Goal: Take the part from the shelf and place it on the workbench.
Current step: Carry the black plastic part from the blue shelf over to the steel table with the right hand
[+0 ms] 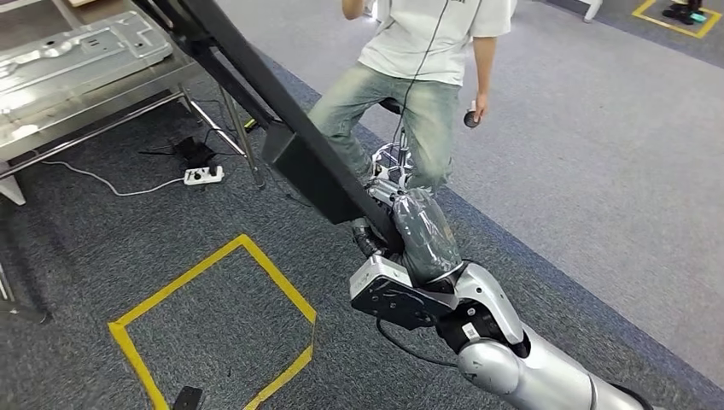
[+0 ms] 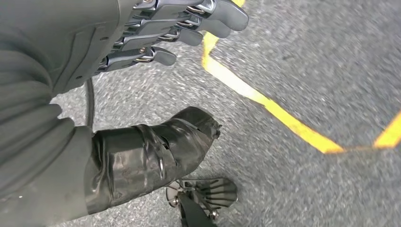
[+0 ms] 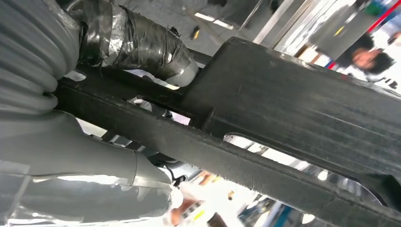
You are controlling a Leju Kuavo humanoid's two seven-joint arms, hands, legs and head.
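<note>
Grey carpet (image 1: 598,171) underfoot; long black part (image 1: 282,128) is being carried, gripped by right hand (image 1: 410,231). Left hand (image 2: 156,42) is hanging empty, fingers apart. Next: placement on far-left workbench (image 1: 51,111).

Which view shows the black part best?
Head view: the long black part runs from the right hand, which grips it, up toward the bench. Right wrist view shows a close section with cutouts. Left wrist view looks at carpet.
</note>
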